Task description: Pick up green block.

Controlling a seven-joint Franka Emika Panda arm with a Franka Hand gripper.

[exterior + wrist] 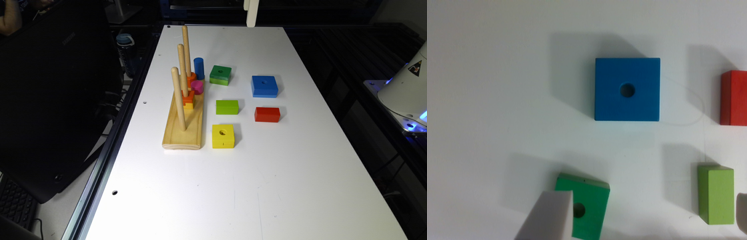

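Because the gripper (pixel 251 13) hangs high over the table's far end, a white part at the top of the exterior view, nothing is held yet and the pick looks to be at its very start. In the wrist view one pale finger (pixel 548 216) juts in front of the green block (pixel 586 210), and another pale bit shows at the frame's edge; from this I cannot tell whether the jaws stand apart or together. The green block (pixel 220 74), dark on top with a centre hole and a lighter layer below, lies flat on the white table (pixel 233 186), free on all sides, which should leave room for jaws to close across it. It sits just beside the peg board (pixel 183 133), near the blue cylinder (pixel 198 68) and the pink disc (pixel 197 87) on the board's far end, so a descent probably needs care on that side. The blue block (pixel 264 86) lies apart toward the exterior view's right. Nearer the camera come the lime block (pixel 227 107), solid and without a hole, hence easy to mistake for the target, then the red block (pixel 267 114) and the yellow block (pixel 223 136).
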